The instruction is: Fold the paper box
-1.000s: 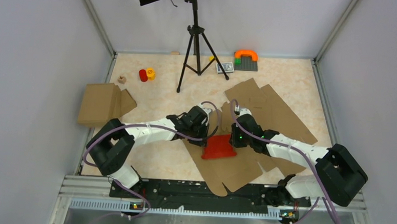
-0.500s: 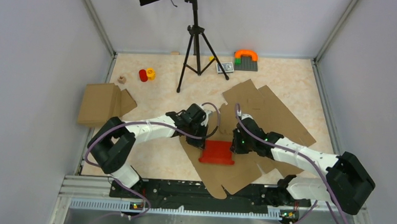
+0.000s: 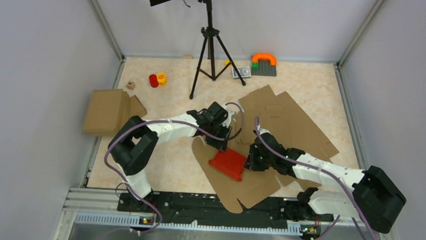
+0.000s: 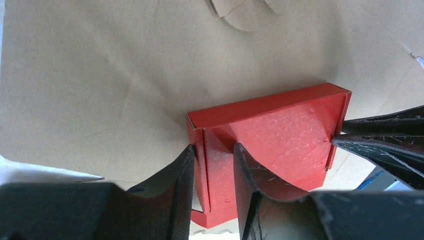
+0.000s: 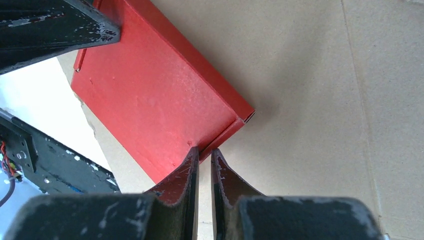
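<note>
Paper box (image 3: 228, 163) red, shallow tray; left tool (image 4: 212, 147) parted astride wall, right tool (image 5: 204, 151) pinching opposite wall

Both arms stretch forward and inward, elbows out, forearms converging mid-scene, wrists pitched down. Left hand (image 4: 212, 150): fingers parted, straddling one side wall of the paper box (image 3: 228, 163) with slack between them. Right hand (image 5: 204, 152): fingers nearly together, only a thin slit, tips pinching the opposite side wall. The hands face each other, close but not touching.
</note>
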